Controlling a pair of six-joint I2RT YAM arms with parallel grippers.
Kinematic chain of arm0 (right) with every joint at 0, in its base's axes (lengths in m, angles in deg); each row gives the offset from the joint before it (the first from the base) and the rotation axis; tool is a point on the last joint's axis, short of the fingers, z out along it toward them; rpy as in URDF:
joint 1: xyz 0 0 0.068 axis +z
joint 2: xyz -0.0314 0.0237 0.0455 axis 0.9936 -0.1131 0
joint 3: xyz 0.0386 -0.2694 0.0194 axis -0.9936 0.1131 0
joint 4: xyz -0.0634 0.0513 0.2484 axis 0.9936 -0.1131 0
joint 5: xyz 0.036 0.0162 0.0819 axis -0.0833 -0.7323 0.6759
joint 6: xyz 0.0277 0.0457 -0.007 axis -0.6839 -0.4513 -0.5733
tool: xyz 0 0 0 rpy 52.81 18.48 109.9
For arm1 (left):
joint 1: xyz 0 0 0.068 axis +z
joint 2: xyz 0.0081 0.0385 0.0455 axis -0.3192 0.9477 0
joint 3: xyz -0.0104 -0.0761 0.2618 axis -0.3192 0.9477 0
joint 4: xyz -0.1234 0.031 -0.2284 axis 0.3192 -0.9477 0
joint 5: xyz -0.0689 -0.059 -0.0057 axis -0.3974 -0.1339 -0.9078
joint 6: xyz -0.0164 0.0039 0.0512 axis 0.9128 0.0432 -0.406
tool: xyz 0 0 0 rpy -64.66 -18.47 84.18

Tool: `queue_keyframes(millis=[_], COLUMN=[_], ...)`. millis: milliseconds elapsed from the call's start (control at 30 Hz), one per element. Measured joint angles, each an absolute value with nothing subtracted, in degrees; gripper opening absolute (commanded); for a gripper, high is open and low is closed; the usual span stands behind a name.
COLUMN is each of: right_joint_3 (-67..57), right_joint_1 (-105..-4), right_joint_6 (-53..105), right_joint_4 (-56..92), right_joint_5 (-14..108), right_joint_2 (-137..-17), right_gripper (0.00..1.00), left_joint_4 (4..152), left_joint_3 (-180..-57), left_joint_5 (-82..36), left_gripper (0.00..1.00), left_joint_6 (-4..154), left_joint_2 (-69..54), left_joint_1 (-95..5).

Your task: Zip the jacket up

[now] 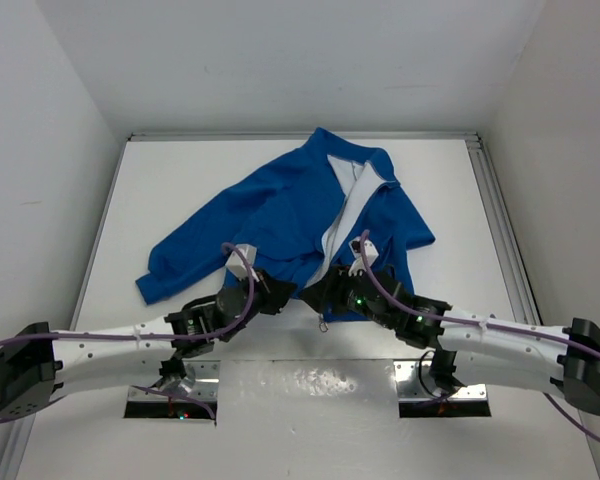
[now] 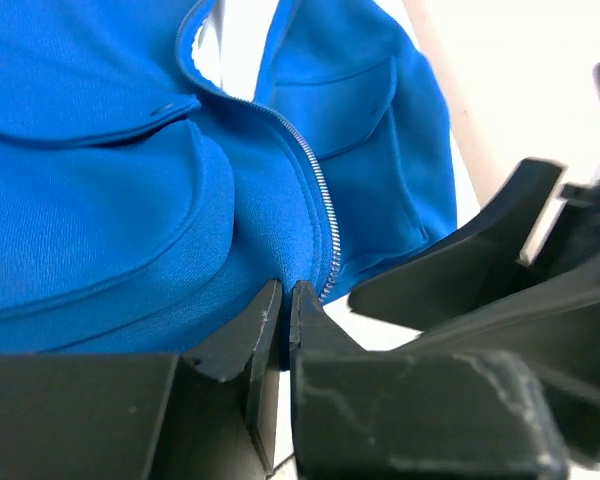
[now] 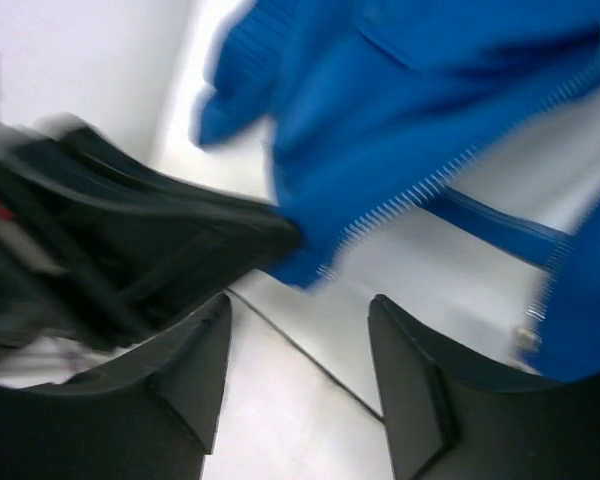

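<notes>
Blue jacket [image 1: 280, 215], unzipped, flat on table

- The white surface [image 1: 180, 180] fills the middle of the top view, matte for the most part.
- A glossy, reflective patch [image 1: 310, 380] sits at the lower centre of that view.
- Two metal plates lie at the bottom, one lower left [image 1: 145, 400] and one lower right [image 1: 460, 405].
- An aluminium rail [image 1: 500, 220] runs along the surface's right edge; a thinner strip [image 1: 230, 136] lines its far edge.
- Plain white walls stand at the left [image 1: 40, 150], top [image 1: 300, 60] and right [image 1: 570, 150].
</notes>
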State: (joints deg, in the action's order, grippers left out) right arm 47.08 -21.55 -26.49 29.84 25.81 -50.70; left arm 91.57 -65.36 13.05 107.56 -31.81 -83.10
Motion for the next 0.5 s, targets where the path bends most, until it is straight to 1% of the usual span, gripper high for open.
queue_keyframes(millis=[167, 267, 300, 333, 400, 500], right_joint_3=[50.1, 51.2, 51.3, 51.4, 52.0, 54.0], right_joint_1=[-22.3, -22.5, -22.5, -22.6, -22.6, -22.6], right_joint_6=[-31.3, -33.2, -33.8, -34.4, -36.0, -38.6], right_joint_4=[41.7, 44.3, 44.8, 45.5, 46.9, 48.7], right_joint_5=[26.0, 26.0, 26.1, 26.1, 25.9, 25.5], right_joint_2=[-51.1, -52.3, -52.8, -53.2, -53.5, -53.5], right_gripper=[0.58, 0.56, 0.55, 0.52, 0.48, 0.45], left_joint_4=[93.3, 95.1, 95.9, 96.4, 97.5, 98.9], left_joint_3=[-60.6, -58.5, -57.9, -57.4, -56.4, -55.0], left_joint_5=[12.9, 12.5, 12.4, 12.3, 12.0, 11.9], left_gripper=[0.0, 0.0, 0.0, 0.0, 0.0, 0.0], left_joint_6=[111.7, 113.6, 114.2, 114.7, 115.5, 116.5], left_joint_2=[-34.3, -36.5, -37.1, -37.6, -38.7, -40.3], left_joint_1=[-83.0, -83.0, -83.0, -83.0, -83.0, -83.0])
